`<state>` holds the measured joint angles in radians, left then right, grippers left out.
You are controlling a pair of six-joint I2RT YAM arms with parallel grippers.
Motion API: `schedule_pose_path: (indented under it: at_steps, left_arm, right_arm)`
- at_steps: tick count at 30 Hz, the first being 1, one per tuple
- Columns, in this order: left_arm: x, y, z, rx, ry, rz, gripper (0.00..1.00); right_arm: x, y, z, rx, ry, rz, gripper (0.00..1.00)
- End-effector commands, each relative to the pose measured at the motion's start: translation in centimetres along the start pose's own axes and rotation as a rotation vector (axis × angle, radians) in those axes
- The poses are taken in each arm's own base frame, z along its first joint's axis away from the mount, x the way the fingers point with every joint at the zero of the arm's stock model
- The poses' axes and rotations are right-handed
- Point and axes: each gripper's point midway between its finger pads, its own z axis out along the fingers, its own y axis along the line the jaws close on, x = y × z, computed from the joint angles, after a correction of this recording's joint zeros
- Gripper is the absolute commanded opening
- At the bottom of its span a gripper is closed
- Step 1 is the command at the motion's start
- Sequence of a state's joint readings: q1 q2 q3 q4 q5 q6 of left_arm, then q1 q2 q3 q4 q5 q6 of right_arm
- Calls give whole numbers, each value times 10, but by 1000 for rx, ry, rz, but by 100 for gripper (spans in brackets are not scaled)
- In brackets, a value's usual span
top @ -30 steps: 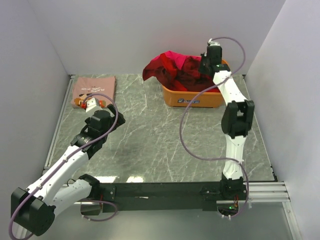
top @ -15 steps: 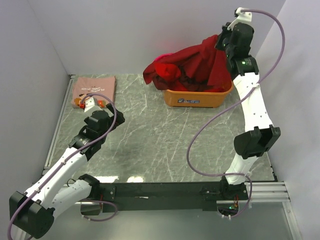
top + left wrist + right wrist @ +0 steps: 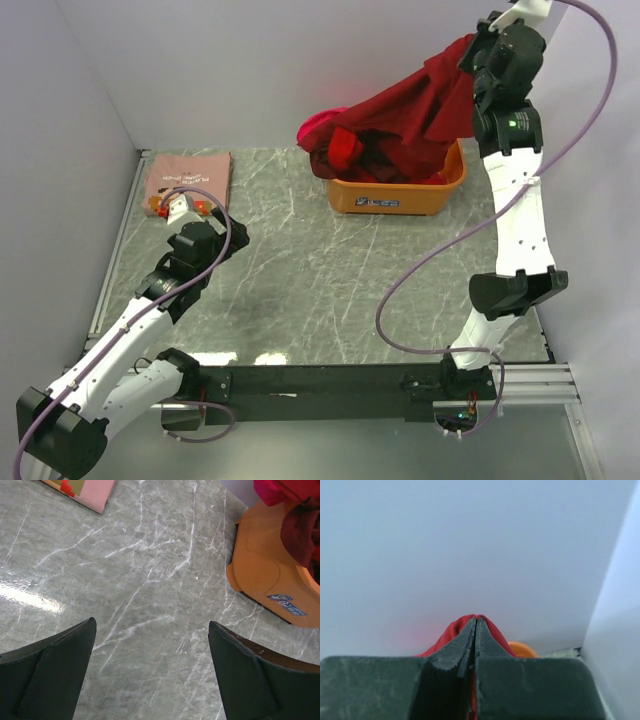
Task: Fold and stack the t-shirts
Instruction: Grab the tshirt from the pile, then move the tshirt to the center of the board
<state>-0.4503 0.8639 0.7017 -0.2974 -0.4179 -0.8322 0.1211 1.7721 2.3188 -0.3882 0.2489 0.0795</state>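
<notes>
My right gripper [image 3: 470, 50] is shut on a dark red t-shirt [image 3: 415, 100] and holds it high above the orange tub [image 3: 395, 190]; the shirt hangs down into the tub. In the right wrist view the red cloth [image 3: 447, 635] bulges round the closed gripper [image 3: 475, 622]. More t-shirts, magenta [image 3: 318, 128] and maroon [image 3: 375, 155], lie bunched in the tub. A folded dusty pink t-shirt [image 3: 190, 175] with a print lies at the far left of the table. My left gripper [image 3: 178, 207] is open and empty near that pink shirt; its open gripper [image 3: 150, 640] hovers over bare table.
The orange tub also shows in the left wrist view [image 3: 260, 575], at the right, with the pink shirt's corner [image 3: 90, 490] at the top left. White walls enclose the table on three sides. A black rail [image 3: 330, 380] runs along the near edge.
My right gripper has risen up and to the right, lifting the dark red t-shirt out of the tub. My left arm has barely moved.
</notes>
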Motion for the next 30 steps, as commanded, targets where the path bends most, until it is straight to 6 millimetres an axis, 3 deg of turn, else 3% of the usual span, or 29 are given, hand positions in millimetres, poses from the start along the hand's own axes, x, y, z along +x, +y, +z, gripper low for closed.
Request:
schedule_pose_path:
  at_steps: [1,5,10,12,15,17,20,27,30]
  left_arm:
    - [-11,-9,-4,38,-28,-13,99]
    - [-9,-8,-5,38,-24,-13,100]
    - [-8,-9,-4,41,-18,-13,99]
    - [-7,-11,-4,45,-11,-13,99]
    - [-6,-11,-3,46,-6,-12,99]
    - [-5,-12,-2,50,-3,-14,99]
    - [-4,-14,-2,61,1,-17,99]
    - [-6,-15,-7,70,3,-30,99]
    - [-9,-18,-14,81,11,-44,100]
  right_arm:
    - [-101,-28,-40,102,-276,42,0]
    - [-128,-55,-58,237,-340,2,0]
    - [-138,-65,-67,286,-376,-7,0]
    - [-148,-73,-74,325,-404,-4,0]
    - [-166,-69,-86,287,-471,39,0]
    - [-176,-53,-96,185,-481,61,0]
    - [-176,-20,-108,1,-433,97,0]
    - [-150,74,-163,-408,-288,145,0]
    - [-141,120,-195,-620,-229,174,0]
